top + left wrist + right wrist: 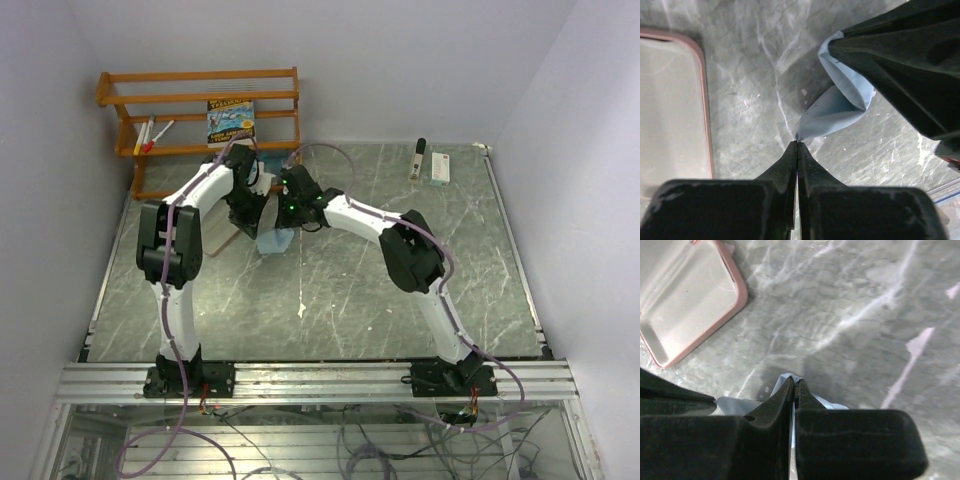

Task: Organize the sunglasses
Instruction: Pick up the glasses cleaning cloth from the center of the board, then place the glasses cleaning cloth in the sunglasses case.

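With the pink-edged tray (pixel 706 125) lying at the left, the step in hand seems to be folding or spreading the blue cloth (pixel 835 117). It would likely go best with both arms moving together, keeping the cloth taut so neither corner slips. The left gripper (pixel 798 145) is clenched on one corner, the right gripper (pixel 794 382) on the opposite edge. Both arms reach forward with wrists bent down and tips near each other. No sunglasses are visible.

Robot lab — aluminium rail (pixel 320 380); loose cables (pixel 400 440); bare walls (pixel 400 60)
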You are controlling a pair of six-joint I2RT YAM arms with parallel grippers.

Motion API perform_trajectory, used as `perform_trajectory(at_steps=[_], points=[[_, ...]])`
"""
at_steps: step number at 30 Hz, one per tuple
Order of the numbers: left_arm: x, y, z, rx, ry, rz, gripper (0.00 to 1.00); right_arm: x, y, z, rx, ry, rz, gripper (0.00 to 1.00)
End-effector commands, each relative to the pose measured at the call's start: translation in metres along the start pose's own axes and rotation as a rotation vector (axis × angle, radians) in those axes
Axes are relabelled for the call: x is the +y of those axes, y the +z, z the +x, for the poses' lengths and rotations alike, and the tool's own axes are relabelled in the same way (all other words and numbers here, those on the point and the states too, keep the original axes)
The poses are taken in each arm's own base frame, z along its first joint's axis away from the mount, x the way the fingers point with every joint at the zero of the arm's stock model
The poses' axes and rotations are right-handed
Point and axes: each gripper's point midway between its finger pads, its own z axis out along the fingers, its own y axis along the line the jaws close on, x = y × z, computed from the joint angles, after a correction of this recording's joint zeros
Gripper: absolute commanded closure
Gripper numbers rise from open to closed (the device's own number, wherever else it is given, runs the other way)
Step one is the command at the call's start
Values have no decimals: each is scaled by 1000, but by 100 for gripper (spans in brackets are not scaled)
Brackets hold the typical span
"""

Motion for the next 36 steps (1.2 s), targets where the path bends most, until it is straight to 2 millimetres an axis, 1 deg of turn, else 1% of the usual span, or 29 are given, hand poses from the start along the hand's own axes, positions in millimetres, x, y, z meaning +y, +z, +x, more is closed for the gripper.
perform_trajectory(at_steps=[1, 3, 5, 7, 12, 14, 17, 22, 26, 30, 32, 33, 36], points=[[12, -18, 10, -12, 10, -48, 93, 15, 17, -2, -12, 6, -32, 100], [19, -22, 16, -12, -3, -58, 93, 24, 23, -5, -19, -16, -50, 100], [28, -28, 18, -30, -13, -80, 93, 35, 27, -4, -27, -47, -65, 100], [37, -35, 20, -50, -22, -107, 93, 42, 30, -7, -39, -70, -69, 100], [47, -45, 26, -61, -31, -138, 93, 55, 34, -17, -64, -98, -108, 100], [52, -49, 27, -67, -39, -150, 93, 64, 36, -21, -73, -112, -134, 100], [58, -50, 31, -62, -52, -152, 93, 70, 42, -25, -78, -122, -153, 100], [68, -44, 42, -43, -83, -155, 93, 86, 48, -32, -93, -132, -214, 100], [78, -47, 47, -51, -112, -161, 93, 91, 54, -35, -100, -130, -235, 100], [88, -51, 52, -54, -144, -160, 93, 92, 57, -35, -107, -126, -245, 100], [87, -51, 52, -56, -145, -149, 93, 94, 58, -35, -112, -124, -254, 100], [94, -54, 55, -62, -166, -151, 93, 95, 58, -36, -114, -121, -260, 100], [100, -54, 58, -63, -184, -146, 93, 96, 61, -35, -115, -111, -274, 100]])
